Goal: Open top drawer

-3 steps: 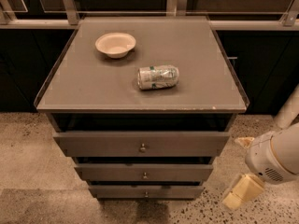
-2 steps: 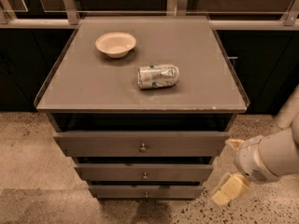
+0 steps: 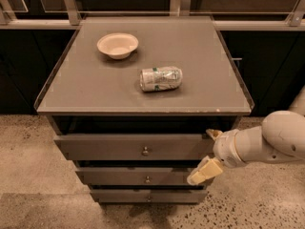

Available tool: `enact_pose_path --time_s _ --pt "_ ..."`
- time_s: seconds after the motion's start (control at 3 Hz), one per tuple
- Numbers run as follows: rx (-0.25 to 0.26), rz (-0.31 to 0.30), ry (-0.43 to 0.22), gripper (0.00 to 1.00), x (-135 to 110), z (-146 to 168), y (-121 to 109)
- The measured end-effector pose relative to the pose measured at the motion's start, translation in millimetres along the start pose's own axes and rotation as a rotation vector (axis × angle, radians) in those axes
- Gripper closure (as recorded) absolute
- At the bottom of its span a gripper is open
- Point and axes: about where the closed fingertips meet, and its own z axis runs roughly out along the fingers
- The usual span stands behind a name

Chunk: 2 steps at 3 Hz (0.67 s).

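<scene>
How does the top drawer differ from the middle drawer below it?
The top drawer looks wider and taller than the middle drawer only because it is nearer the camera. The open gripper sits by the top drawer's right end. Both have flat grey-brown fronts with one small central knob.

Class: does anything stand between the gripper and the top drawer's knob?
Nothing visible does. The gripper, fingers open, is at the right end of the top drawer; only bare drawer front separates it from the knob. The bowl and can lie on the cabinet top above.
</scene>
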Motion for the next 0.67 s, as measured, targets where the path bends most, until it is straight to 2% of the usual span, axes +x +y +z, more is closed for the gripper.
enact_pose_path --time_s 0.67 --pt "0.017 0.011 0.01 0.0 3.3 4.3 -9.2"
